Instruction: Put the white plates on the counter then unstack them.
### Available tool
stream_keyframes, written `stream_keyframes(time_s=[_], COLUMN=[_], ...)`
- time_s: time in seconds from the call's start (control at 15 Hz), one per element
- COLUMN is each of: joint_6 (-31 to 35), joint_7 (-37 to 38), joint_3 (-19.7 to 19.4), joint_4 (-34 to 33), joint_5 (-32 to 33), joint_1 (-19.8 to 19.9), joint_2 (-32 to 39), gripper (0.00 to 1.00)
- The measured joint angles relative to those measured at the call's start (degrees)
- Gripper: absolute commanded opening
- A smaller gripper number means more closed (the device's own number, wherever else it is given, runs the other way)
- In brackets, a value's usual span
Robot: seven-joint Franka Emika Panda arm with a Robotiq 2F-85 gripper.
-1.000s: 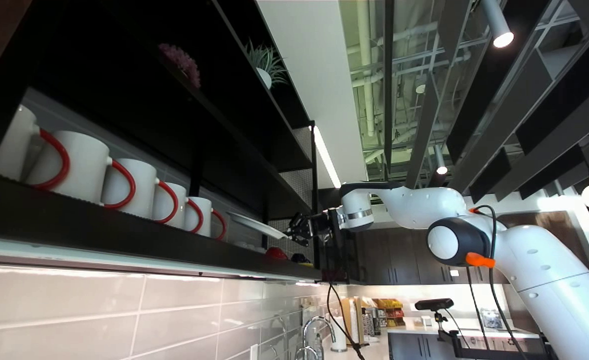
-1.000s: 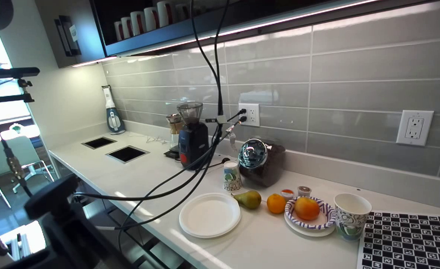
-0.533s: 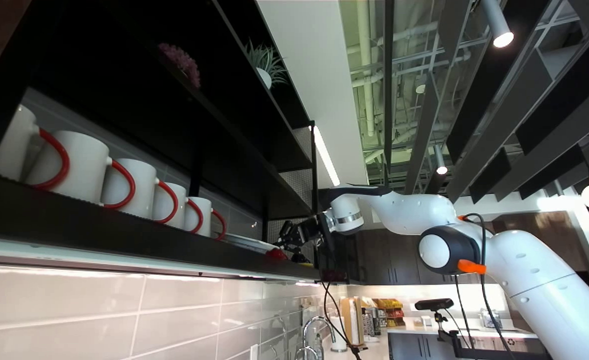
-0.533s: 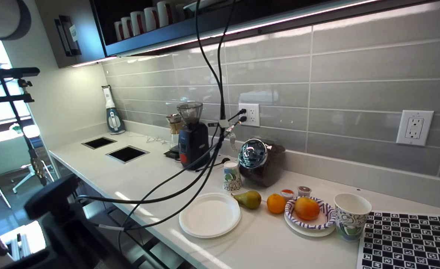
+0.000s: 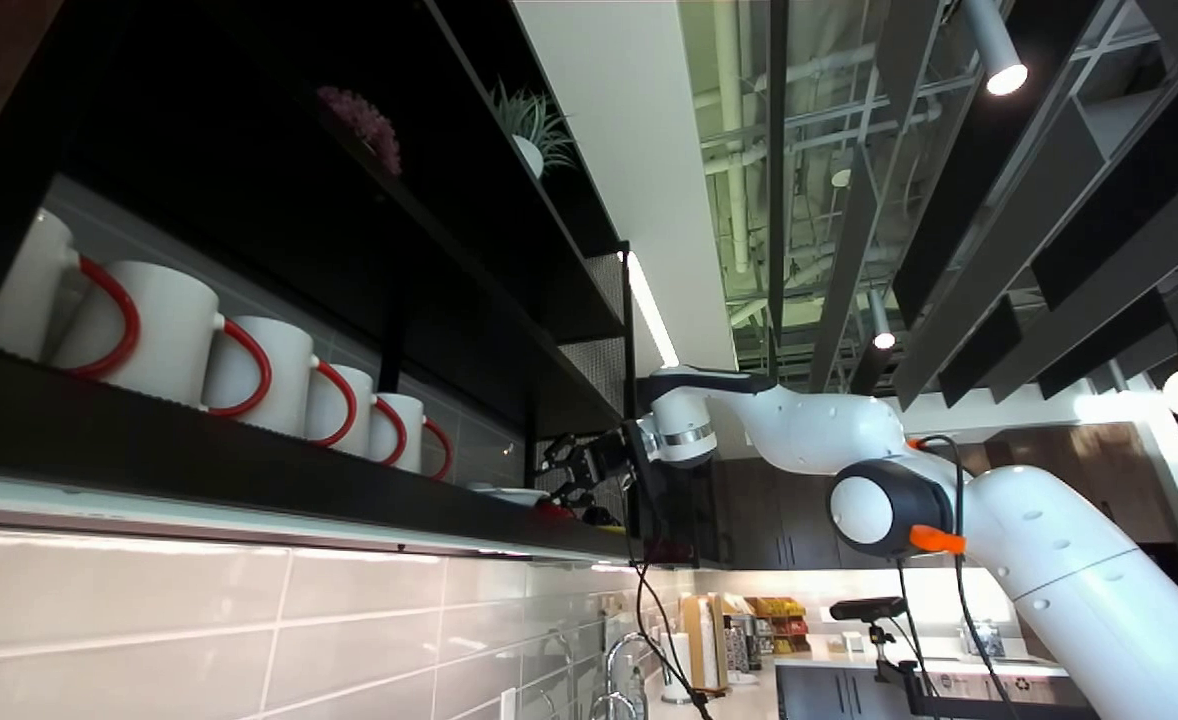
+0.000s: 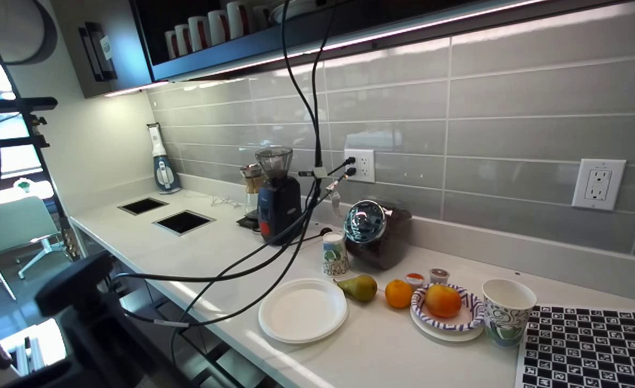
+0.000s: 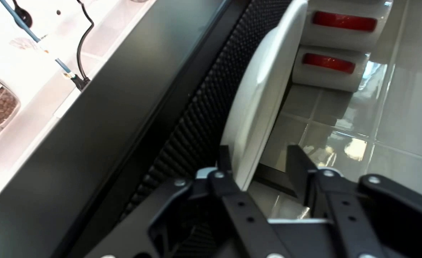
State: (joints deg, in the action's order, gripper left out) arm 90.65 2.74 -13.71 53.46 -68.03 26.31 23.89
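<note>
The end effector (image 7: 260, 157) is released: its jaws stand apart, the rim of the white plates (image 7: 259, 111) lying in the gap, nearer the left finger (image 7: 226, 159) in the wrist view; contact cannot be confirmed. The plates sit on the raised-edged shelf (image 7: 121, 100), white mugs (image 7: 325, 79) at its far end, not on the lower surface (image 6: 382, 345), where a separate white plate (image 6: 303, 311) lies. The straddling stance would suit a rim pinch or a set-down. Shelf edge and ribbed, rubbery-looking mat (image 7: 207, 118) presumably check sliding. Plates: round, shallow, smooth, glossy; stack count unclear.
</note>
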Motion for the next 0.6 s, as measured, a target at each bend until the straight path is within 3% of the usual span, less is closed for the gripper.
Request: stream_keyframes(time_s=[0.2, 0.6], joint_6=[-0.24, -2.83], joint_7=[-0.25, -3.99], joint_3=[-0.87, -4.18], joint_4=[-0.15, 0.45], joint_5=[0.36, 2.49], joint_1=[0.10, 2.09], joint_2=[-0.55, -3.57], gripper=[0.97, 1.00])
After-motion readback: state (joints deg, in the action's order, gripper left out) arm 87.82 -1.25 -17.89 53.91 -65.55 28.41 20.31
